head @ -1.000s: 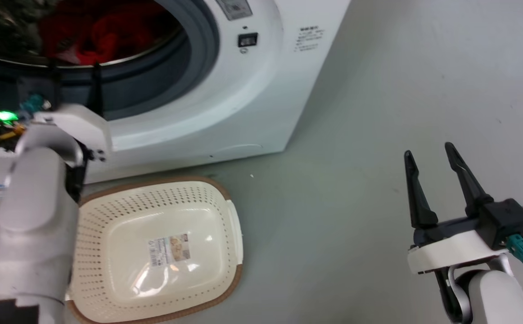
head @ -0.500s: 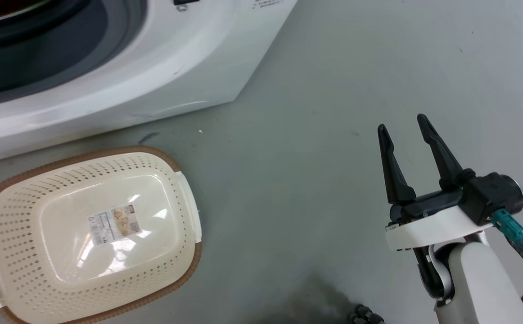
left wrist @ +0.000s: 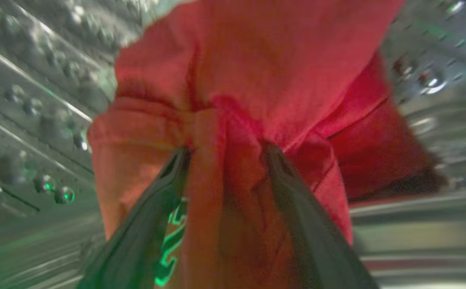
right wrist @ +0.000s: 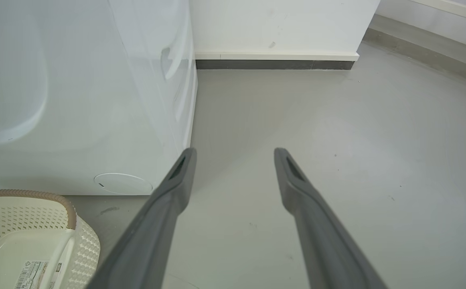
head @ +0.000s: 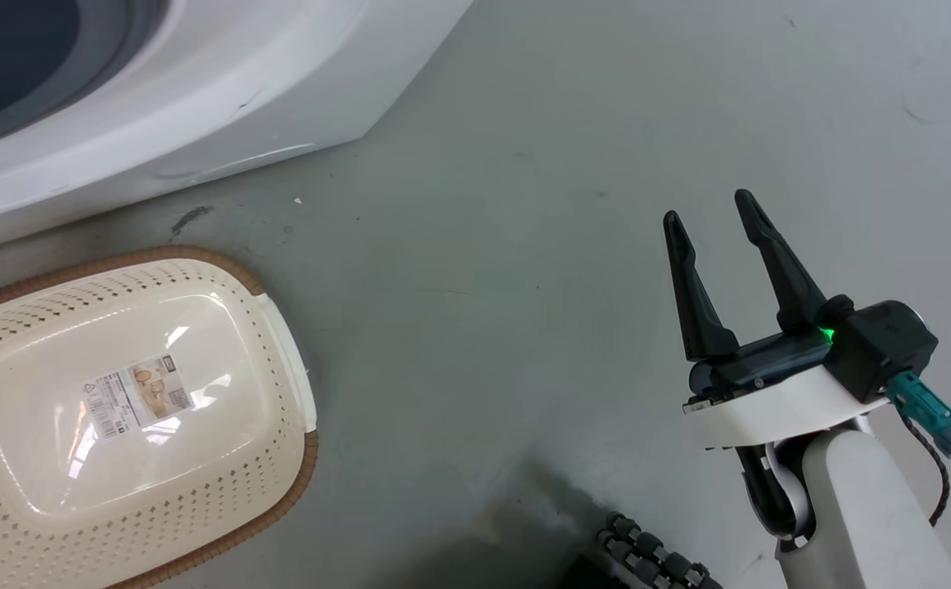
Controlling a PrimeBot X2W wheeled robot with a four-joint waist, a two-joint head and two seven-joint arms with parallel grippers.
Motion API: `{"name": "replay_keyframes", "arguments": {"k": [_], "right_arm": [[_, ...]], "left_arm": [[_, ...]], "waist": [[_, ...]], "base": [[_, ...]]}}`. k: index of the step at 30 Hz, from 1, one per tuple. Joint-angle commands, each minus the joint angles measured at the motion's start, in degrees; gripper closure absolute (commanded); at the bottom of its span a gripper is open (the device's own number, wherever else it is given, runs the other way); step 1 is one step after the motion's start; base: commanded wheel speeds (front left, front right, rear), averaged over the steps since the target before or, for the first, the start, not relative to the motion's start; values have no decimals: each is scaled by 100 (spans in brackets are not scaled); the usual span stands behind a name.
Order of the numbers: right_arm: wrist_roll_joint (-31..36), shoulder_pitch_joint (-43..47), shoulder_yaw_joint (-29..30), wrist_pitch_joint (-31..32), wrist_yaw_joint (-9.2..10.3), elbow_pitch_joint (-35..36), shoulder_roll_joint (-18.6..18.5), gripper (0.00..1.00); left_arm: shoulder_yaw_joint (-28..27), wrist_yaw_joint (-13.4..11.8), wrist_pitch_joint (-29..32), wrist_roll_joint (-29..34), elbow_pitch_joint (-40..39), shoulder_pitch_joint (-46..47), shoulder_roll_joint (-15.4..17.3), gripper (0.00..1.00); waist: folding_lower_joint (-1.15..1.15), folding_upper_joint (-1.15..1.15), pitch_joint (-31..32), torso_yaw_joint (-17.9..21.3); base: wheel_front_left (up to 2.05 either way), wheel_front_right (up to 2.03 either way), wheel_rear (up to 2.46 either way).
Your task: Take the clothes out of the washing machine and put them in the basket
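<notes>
Reaching into the steel drum (left wrist: 36, 100), the left gripper (left wrist: 227, 149) is straddling a bunched fold of the clothes (left wrist: 257, 72), with red fabric packed between its two fingers (left wrist: 144, 208). They are open and merely set around it, not clamping it. Beyond the fingertips the rest of the garment is heaping against the perforated wall, so the clothes are lying inside the washing machine (head: 197, 98). The right gripper (head: 708, 207) is hanging over bare floor (head: 525, 245), fingers spread and nothing between them. The basket (head: 115, 260) is sitting empty just in front of the machine. By my reading the task is only beginning, with nothing transferred yet.
</notes>
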State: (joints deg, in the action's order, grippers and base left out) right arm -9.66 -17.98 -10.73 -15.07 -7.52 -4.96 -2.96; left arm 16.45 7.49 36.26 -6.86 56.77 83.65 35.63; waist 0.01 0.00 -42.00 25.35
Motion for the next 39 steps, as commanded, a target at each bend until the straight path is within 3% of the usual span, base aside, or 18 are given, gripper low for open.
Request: {"name": "replay_keyframes", "arguments": {"k": [1, 4, 5, 6, 7, 8, 14, 19, 30, 39], "right_arm": [[-54, -106, -28, -12, 5, 29, 15, 0], [-80, -108, -45, -12, 6, 33, 15, 0], [-91, -102, -53, -12, 5, 38, 15, 0], [-98, -102, -57, -12, 5, 39, 15, 0], [-113, -105, -60, -12, 5, 40, 15, 0], [-133, -109, -61, -12, 6, 41, 15, 0], [-124, -179, -31, -13, 5, 8, 15, 0], [-58, -191, 8, -13, 5, -18, 14, 0], [292, 82, 222, -13, 6, -89, 13, 0], [566, 396, 257, -13, 5, -234, 11, 0]], "left_arm": [[58, -7, 361, -100, 22, 83, 145, 0], [37, 0, 785, -235, 60, 61, 217, 0], [10, 0, 963, -287, 61, 23, 246, 22], [-12, -10, 1107, -327, 42, -5, 270, 60], [-30, -43, 1165, -352, -22, -46, 282, 86], [-51, -84, 1212, -377, -106, -94, 300, 100], [-134, -369, 967, -442, -750, -385, 364, 100], [-191, -584, 335, -499, -1265, -787, 343, 100], [-385, -1057, -1923, -759, -1532, -1908, -191, 100], [-501, -1086, -3744, -1061, -1122, -2713, -773, 100]], "waist": [[-1, 0, -73, 62], [-1, 0, -100, 88], [-1, 0, -117, 98], [-1, 0, -135, 108], [-1, 0, -148, 113], [-1, 0, -162, 116], [-1, 0, -148, 93], [-1, 0, 50, 15], [-1, 0, 911, -313], [-1, 0, 1902, -674]], "base": [[0, 0, 0], [0, 0, 0], [0, 0, 0], [0, 0, 0], [0, 0, 0], [0, 0, 0], [0, 0, 0], [0, 0, 0], [0, 0, 0], [0, 0, 0]]}}
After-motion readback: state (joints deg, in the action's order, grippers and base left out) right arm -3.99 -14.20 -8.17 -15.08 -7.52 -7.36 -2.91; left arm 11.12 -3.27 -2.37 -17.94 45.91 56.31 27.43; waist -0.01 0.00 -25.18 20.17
